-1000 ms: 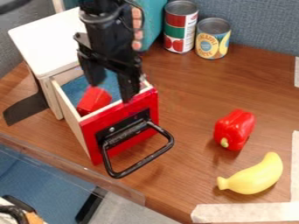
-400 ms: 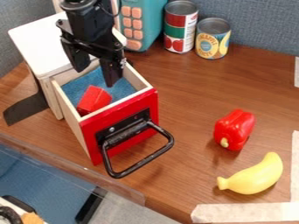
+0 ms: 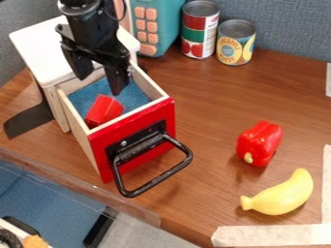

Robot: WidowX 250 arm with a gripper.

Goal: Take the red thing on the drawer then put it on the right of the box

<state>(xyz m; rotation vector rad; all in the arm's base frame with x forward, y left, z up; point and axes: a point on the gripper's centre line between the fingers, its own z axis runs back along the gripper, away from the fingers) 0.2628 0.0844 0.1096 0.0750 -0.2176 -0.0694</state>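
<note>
Gripper [image 3: 100, 85] at upper left: fingers spread apart, nothing held. It masks part of the white-topped box [image 3: 37, 46]. Red block [image 3: 105, 110] lies inside the open drawer [image 3: 163, 118], left of centre. Teal keypad toy [image 3: 167, 24]: cut off by the top edge. Dark item [image 3: 9, 238], lower-left corner: cut off, unidentifiable.

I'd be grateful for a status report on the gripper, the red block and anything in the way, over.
Gripper open and empty, over the pulled-out drawer. Red block inside, nothing on top. Drawer walls around it may crowd the approach.
</note>
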